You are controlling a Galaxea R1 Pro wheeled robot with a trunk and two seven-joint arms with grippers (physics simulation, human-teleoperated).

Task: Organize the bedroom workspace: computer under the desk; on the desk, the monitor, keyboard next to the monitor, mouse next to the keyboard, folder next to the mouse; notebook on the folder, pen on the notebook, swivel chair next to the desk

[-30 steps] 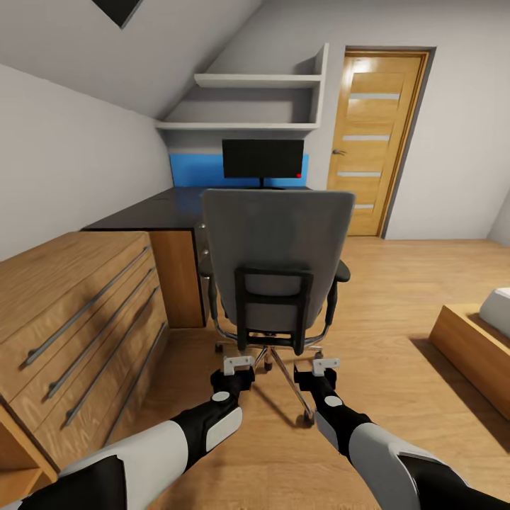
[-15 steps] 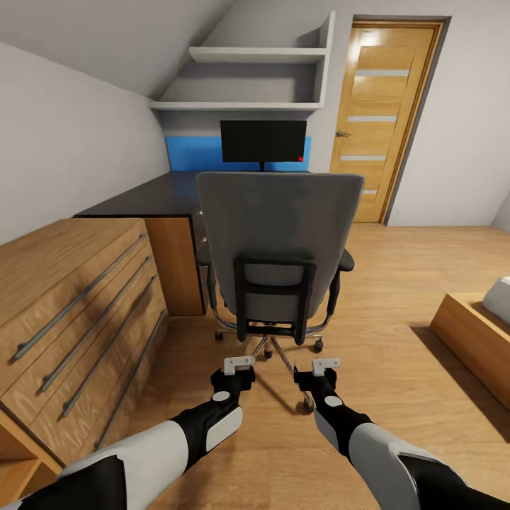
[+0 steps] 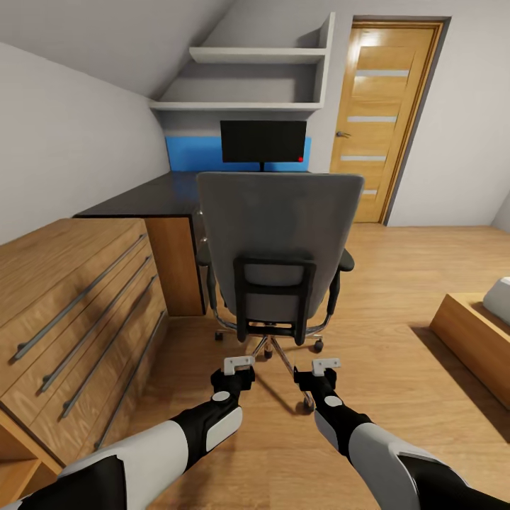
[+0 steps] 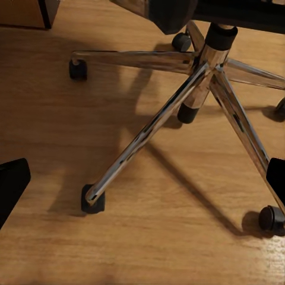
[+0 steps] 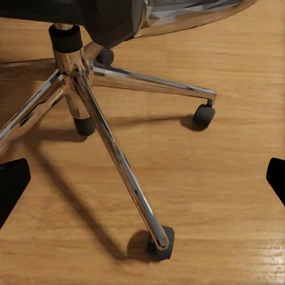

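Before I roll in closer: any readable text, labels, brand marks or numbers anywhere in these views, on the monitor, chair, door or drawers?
None: no readable text, label, brand or number in any view.
monitor: screen black and blank, with one small red dot at its lower right corner; no characters.
swivel chair: plain grey back, no tag or logo.
door: wood with pale glass strips, no sign.
wooden drawer chest: only bar handles.

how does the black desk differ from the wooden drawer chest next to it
The desk has a glossy black top; the drawer chest is light wood throughout. The chest shows long grey bar handles on stacked drawers, while the desk carries the monitor against a blue back panel. The chest stands nearer the camera. Both line the left wall.
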